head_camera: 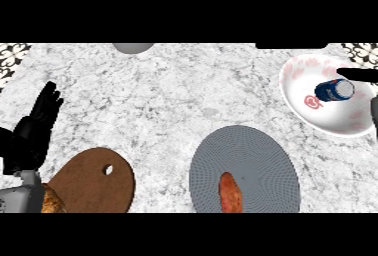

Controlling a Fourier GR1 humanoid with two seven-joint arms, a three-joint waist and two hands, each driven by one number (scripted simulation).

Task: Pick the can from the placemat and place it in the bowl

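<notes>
While can (334, 90) lies in bowl (325, 117), right hand (360, 75) touches it, grip indiscernible; left hand (37, 127) open.

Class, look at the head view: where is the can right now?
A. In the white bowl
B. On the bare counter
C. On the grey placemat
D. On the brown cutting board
A: the can lies inside the bowl at the right, with the right hand beside it; the placemat holds only an orange-red food item.

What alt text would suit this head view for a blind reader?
A blue can lies in a white bowl at right, the right hand beside it. The open left hand rests at left.
</notes>
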